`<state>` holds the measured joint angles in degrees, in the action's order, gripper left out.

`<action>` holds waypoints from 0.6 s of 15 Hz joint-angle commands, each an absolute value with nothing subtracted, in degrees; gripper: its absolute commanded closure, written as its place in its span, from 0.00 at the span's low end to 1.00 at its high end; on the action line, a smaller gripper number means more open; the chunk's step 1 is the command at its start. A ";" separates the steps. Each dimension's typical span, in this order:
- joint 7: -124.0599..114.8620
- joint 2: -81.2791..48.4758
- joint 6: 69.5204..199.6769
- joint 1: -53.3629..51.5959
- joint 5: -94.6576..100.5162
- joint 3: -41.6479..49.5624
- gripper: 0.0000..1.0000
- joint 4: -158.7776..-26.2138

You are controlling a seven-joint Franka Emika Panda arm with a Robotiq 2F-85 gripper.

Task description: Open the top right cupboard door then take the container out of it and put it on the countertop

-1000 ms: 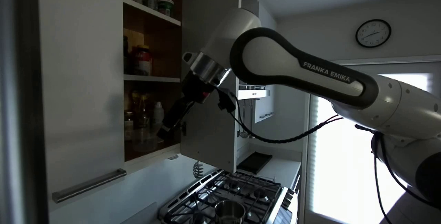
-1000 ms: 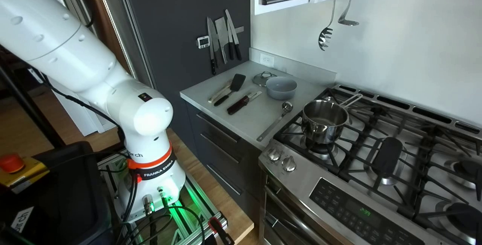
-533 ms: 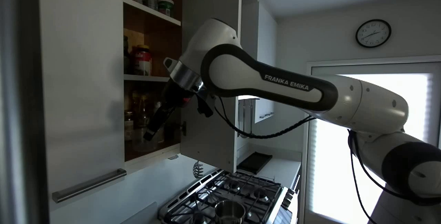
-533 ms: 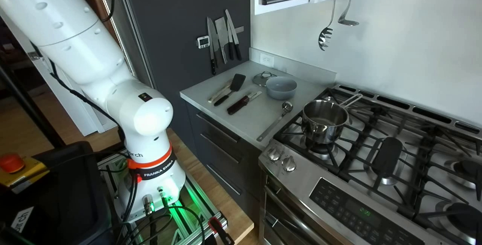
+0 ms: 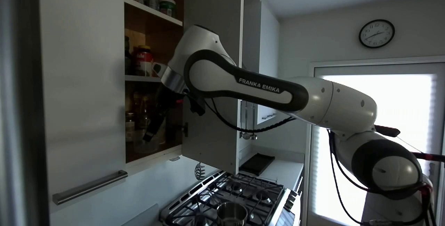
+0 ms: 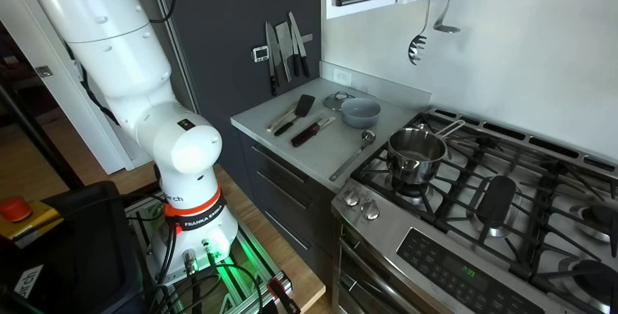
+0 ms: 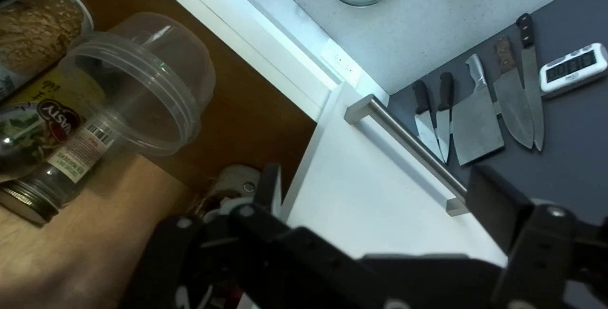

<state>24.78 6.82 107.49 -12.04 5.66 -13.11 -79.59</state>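
Indoors, a clock (image 5: pixel 377 33) hangs, utensils (image 6: pixel 304 105) dot the countertop (image 6: pixel 333 148), and the empty gripper (image 7: pixel 381 192) gapes wide.

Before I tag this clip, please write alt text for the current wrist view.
An open, empty end effector spans the bottom; a clear plastic container sits beside jars in the cupboard at left. A white door with bar handle is central, knives at right.

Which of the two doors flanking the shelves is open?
The top right cupboard door, right of the shelves in an exterior view: it is swung outward, inner face showing, whereas the left door is shut.
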 commanded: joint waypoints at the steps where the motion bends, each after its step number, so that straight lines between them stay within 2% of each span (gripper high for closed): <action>1: 24.95 6.51 107.44 -12.04 5.69 -13.11 0.00 -79.21; 9: 32.44 4.35 110.80 -11.73 5.93 -12.15 0.00 -79.08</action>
